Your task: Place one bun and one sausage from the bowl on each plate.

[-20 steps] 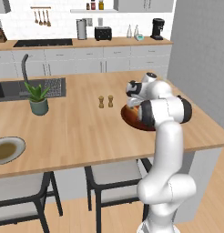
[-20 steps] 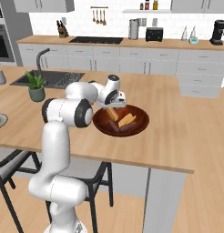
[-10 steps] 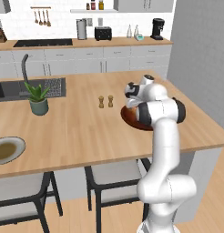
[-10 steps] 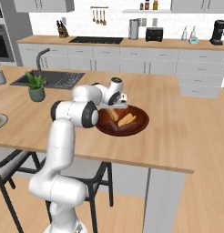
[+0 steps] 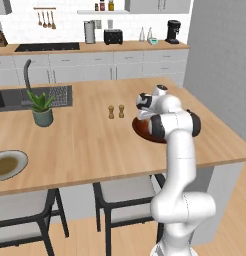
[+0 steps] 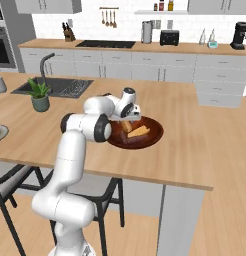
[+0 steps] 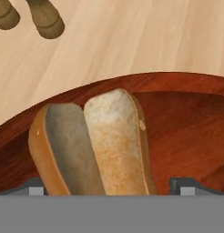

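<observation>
The dark reddish-brown bowl (image 6: pixel 154 134) sits on the island counter's right part, and its rim (image 7: pixel 145 81) curves across the hand view. A golden-tan bun (image 7: pixel 93 145), split open, lies in the bowl right between my fingertips (image 7: pixel 185 186). Another bun (image 6: pixel 140 131) rests further inside. My gripper (image 7: pixel 111 187) is open, low over the bowl's left side, straddling the split bun; from the right base it is at the gripper (image 6: pixel 128 118). From the right base, dark sausages can be told apart in the bowl beside the buns. The pale grey plate (image 5: pixel 6 165) with an olive centre lies far to the left.
Two small wooden shakers (image 5: pixel 116 111) stand just left of the bowl, also the shakers (image 7: pixel 44 19) beyond the rim. A potted plant (image 5: pixel 42 108) stands by the sink (image 5: pixel 25 97). Stools are tucked under the counter's front edge.
The hand has settled slightly lower over the bowl's left side. The jaws stay open, and the buns in the bowl have shifted a little.
</observation>
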{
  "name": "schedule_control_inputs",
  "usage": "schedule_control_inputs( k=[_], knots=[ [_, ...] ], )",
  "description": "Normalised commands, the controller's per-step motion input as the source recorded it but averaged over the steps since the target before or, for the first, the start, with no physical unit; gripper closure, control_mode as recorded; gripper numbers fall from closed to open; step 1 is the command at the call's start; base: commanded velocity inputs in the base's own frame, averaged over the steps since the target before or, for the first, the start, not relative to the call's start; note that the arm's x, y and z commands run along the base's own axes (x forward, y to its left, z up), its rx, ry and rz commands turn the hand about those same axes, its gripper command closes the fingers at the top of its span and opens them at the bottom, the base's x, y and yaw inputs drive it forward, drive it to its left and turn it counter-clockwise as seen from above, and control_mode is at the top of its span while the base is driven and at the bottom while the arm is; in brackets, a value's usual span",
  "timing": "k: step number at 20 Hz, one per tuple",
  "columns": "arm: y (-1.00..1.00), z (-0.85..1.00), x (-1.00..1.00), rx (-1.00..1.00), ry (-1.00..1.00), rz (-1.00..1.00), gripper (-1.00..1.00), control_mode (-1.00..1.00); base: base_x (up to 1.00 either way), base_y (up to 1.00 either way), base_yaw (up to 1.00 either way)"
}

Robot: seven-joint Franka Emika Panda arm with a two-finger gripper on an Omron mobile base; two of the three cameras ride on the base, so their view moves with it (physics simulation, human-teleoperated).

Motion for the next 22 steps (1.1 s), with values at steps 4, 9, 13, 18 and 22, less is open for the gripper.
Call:
schedule_control_inputs(
  k=[4,9,13,18,22],
  knots=[
    [0.00,-0.07,0.06,0.00,0.00,0.00,1.00,-1.00,0.00,0.00,0.00],
    [0.00,0.02,0.00,0.00,0.01,0.00,1.00,-1.00,0.00,0.00,0.00],
    [0.09,0.60,-0.45,0.00,0.00,-0.02,1.00,-1.00,0.00,0.00,0.00],
    [0.11,0.69,-0.95,0.00,0.00,-0.10,1.00,-1.00,0.00,0.00,0.00],
    [0.12,0.18,-1.00,0.00,0.00,-0.15,1.00,-1.00,0.00,0.00,0.00]
  ],
)
